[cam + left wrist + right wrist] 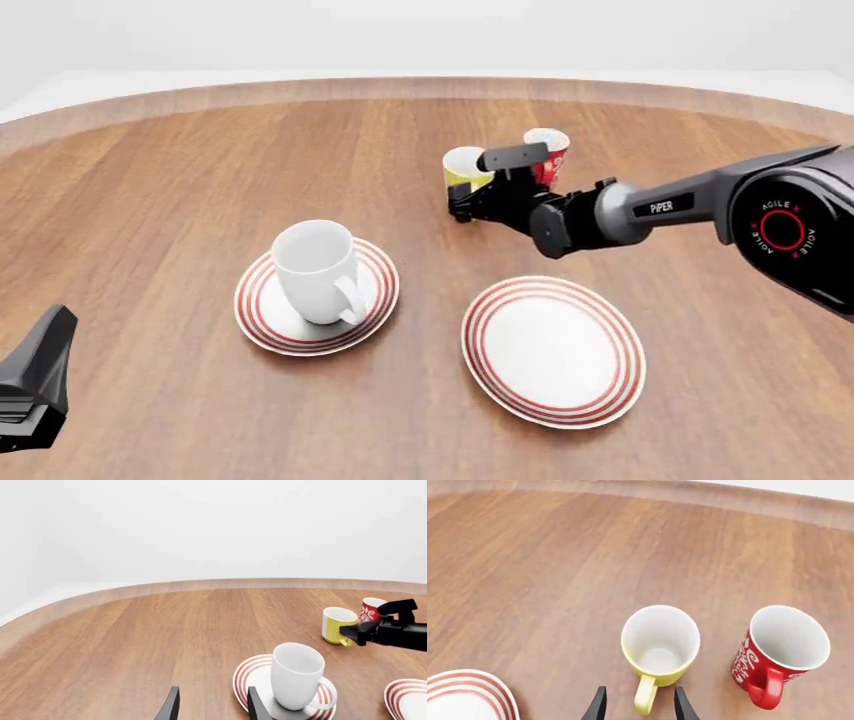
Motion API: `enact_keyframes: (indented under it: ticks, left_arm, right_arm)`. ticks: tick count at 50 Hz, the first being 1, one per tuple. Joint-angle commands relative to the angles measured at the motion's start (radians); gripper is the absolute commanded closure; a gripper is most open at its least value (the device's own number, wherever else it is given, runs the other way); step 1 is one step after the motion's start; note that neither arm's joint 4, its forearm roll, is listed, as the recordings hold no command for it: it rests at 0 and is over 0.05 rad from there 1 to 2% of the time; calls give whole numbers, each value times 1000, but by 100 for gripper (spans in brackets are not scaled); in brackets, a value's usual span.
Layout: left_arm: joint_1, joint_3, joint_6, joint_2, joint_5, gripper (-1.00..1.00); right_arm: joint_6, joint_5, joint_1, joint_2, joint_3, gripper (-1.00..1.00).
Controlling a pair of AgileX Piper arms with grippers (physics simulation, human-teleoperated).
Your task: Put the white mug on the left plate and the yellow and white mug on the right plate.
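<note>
Woodgrain runs across the rounded worktop [174, 180], a smooth brown surface with a paler bevelled edge. The white mug [318, 270], tall, glossy and plain with a loop handle, stands upright on the left plate [267, 320], a round white disc ringed with thin red concentric bands; its handle points toward about 4 o'clock in the front view. The right plate [554, 350], a look-alike with the same red rings, lies bare at roughly 3 o'clock from the first, well apart from it. At about 12 o'clock from that plate, the yellow and white mug [660, 647], short, yellow outside with a white interior, stands upright on the wood, and just beside it stands a slim red mug [780, 652] with white lettering, the two apart by a narrow gap. The right hand [637, 705], dark and matte, has its two thin fingers spread to either side of the yellow handle, released and not clenched on it. The left hand [210, 707] sits low near the worktop's near left, its fingers parted and grasping nothing, with the white mug and its plate just beside it in the wrist view.
</note>
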Motion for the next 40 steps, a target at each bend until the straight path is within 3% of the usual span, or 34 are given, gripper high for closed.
enact_keyframes:
  ticks: [1, 39, 40]
  left_arm:
    - [0, 0, 0, 0, 0, -100]
    - [0, 0, 0, 0, 0, -100]
    - [0, 0, 0, 0, 0, -100]
  right_arm:
    - [5, 12, 2, 27, -20, -100]
    - [11, 46, 12, 84, -61, -100]
    - [9, 46, 9, 84, -60, 100]
